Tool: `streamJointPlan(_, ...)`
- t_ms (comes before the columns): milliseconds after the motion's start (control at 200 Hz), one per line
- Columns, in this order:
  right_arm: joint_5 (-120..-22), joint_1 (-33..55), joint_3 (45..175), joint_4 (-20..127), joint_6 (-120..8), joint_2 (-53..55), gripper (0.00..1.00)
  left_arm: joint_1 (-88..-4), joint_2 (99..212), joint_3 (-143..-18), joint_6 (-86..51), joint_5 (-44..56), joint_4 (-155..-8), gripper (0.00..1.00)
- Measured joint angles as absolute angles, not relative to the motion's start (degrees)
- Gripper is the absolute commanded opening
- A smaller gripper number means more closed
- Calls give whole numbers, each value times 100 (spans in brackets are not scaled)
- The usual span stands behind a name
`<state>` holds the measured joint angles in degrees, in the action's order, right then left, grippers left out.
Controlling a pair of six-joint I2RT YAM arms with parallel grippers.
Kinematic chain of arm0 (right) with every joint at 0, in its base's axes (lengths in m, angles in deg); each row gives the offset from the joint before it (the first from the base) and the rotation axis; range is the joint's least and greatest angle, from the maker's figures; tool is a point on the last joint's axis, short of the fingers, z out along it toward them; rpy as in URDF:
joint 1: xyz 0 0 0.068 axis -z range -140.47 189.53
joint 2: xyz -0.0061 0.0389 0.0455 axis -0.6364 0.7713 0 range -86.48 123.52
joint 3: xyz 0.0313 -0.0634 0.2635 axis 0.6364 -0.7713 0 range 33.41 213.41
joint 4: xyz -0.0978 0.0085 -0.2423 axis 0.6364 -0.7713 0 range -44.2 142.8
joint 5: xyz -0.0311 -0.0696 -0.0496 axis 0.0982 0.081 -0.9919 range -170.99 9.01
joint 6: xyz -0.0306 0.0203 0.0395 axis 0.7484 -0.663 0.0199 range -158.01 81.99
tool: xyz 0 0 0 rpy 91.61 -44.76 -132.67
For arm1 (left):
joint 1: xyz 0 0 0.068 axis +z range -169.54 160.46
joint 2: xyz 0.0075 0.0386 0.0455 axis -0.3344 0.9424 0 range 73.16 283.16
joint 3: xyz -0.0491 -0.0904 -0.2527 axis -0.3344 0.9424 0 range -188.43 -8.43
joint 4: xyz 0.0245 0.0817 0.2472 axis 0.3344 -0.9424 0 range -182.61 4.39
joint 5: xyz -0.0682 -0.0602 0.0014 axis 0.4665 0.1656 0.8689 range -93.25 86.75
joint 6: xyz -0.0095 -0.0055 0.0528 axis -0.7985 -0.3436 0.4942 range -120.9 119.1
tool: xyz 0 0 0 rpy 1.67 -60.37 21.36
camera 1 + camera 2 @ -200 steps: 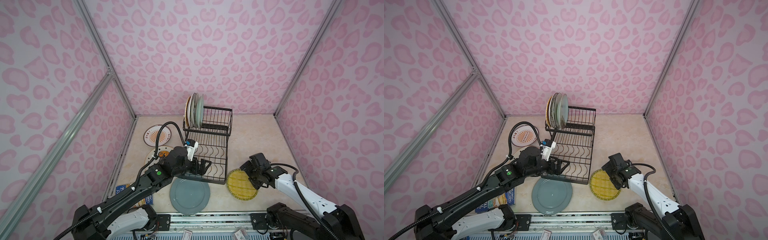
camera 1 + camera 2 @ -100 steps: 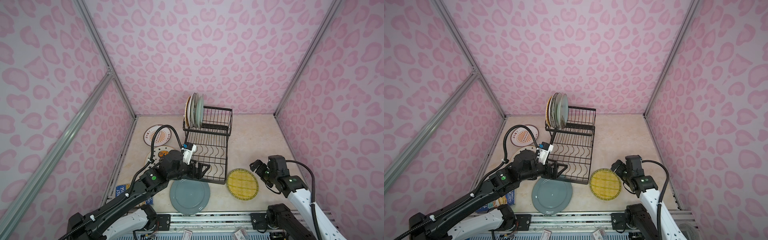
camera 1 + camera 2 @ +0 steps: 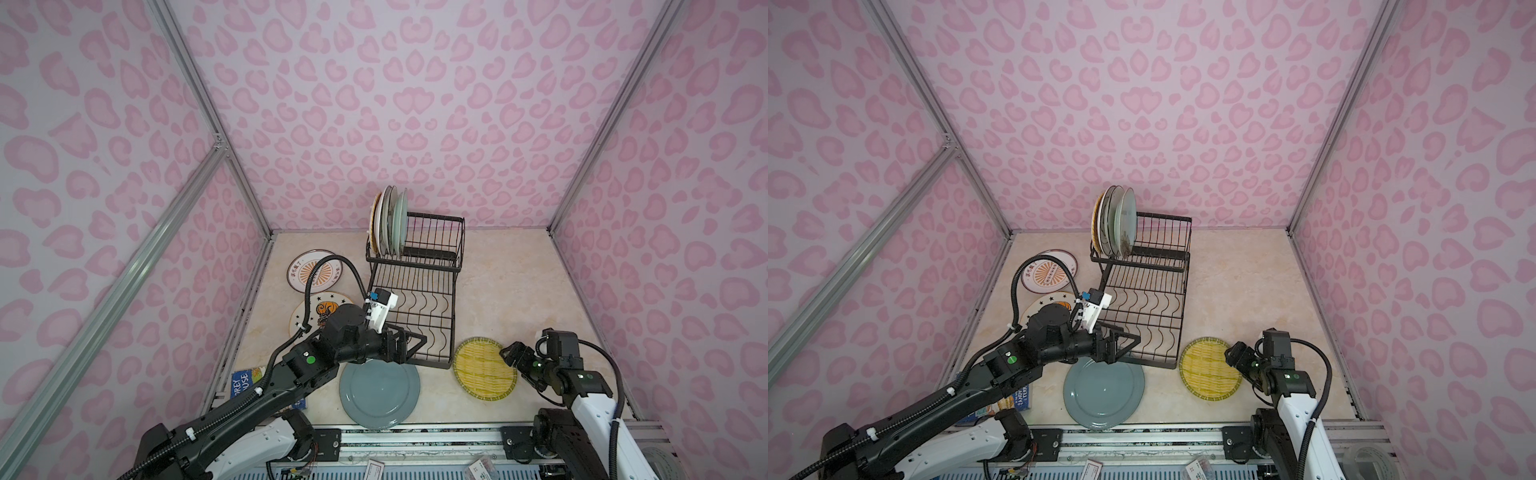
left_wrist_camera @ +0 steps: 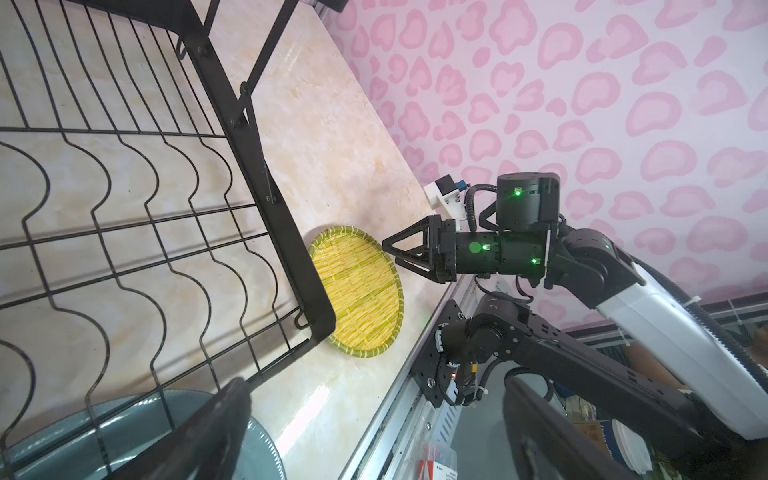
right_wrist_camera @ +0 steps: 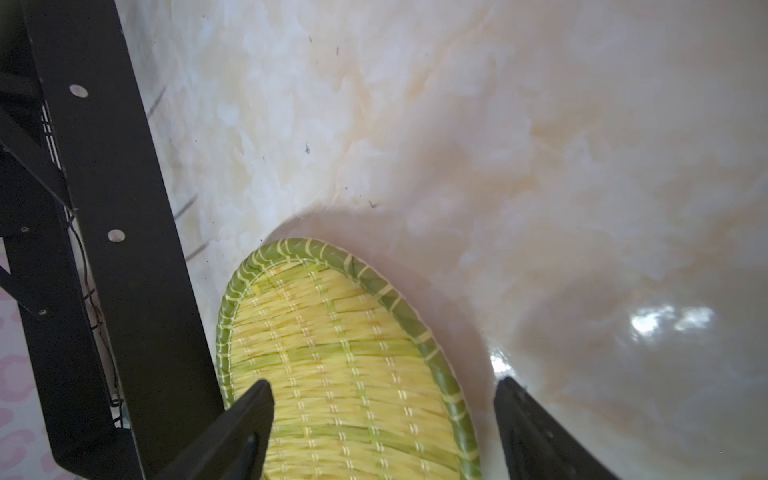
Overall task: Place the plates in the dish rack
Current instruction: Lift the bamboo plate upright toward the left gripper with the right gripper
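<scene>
The black wire dish rack stands mid-table with several plates upright in its raised tier. Flat on the table lie a teal-grey plate, a yellow woven plate, a sunburst plate and a star plate. My left gripper hangs open over the rack's front corner, above the teal-grey plate's far edge. My right gripper is open and straddles the yellow plate's right rim, one finger over the weave, one over bare table.
A blue-covered book lies at the front left, partly under my left arm. The rack's front bar runs close beside the yellow plate. A metal rail bounds the table's front edge. Pink walls close in three sides.
My right arm has swung its wrist out to the right, so its gripper now meets the yellow plate's rim from the side, with jaws slightly narrower. The left gripper drifted a little toward the front.
</scene>
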<state>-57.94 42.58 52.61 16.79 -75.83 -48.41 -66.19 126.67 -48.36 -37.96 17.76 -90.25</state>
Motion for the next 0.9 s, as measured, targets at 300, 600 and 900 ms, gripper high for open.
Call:
streamJointPlan(300, -5567, 4268, 4846, 1891, -7753, -5014, 77, -6619, 12739, -4820, -4001, 1837, -8868, 97)
streamJointPlan(600, -5209, 4247, 4590, 1956, -7812, -5322, 66, -6663, 13181, -4735, -4425, 1953, -8352, 98)
streamJointPlan(900, -4990, 4024, 4437, 2348, -7989, -5432, 52, -6895, 13428, -4667, -4696, 1914, -8017, 100)
